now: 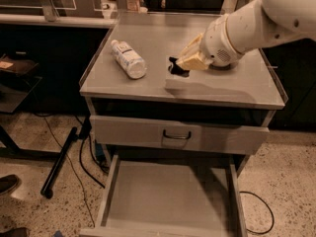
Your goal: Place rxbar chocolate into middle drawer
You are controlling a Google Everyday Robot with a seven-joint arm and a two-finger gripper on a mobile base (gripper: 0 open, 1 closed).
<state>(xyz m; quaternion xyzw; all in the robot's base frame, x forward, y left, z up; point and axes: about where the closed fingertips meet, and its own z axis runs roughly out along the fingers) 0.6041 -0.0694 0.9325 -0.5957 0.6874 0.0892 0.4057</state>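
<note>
**Bar in the gripper over the counter, drawer open below**

I count one gripper (pixel 181 66), just right of centre in the upper half of the frame, at the end of the white arm that comes in from the upper right. It is clenched on the one bar (pixel 174 68), a small dark shape sticking out to the left of the cream fingers (pixel 193 59). The bar sits over the grey counter (pixel 237 85), near its middle, and the arm throws a shadow on the surface just below it.

One clear bottle (pixel 129 59) lies on its side on the counter's left part, well apart from the bar, with its cap toward the upper left.

Below the counter I see two drawers. The upper one shows only its shut drawer front (pixel 123 130) with one dark loop handle (pixel 177 135). Under it the drawer (pixel 168 196) is pulled out toward the bottom of the frame, its flat grey floor bare between low side walls.

One dark pole (pixel 59 163) lies slantwise on the speckled floor at lower left.
</note>
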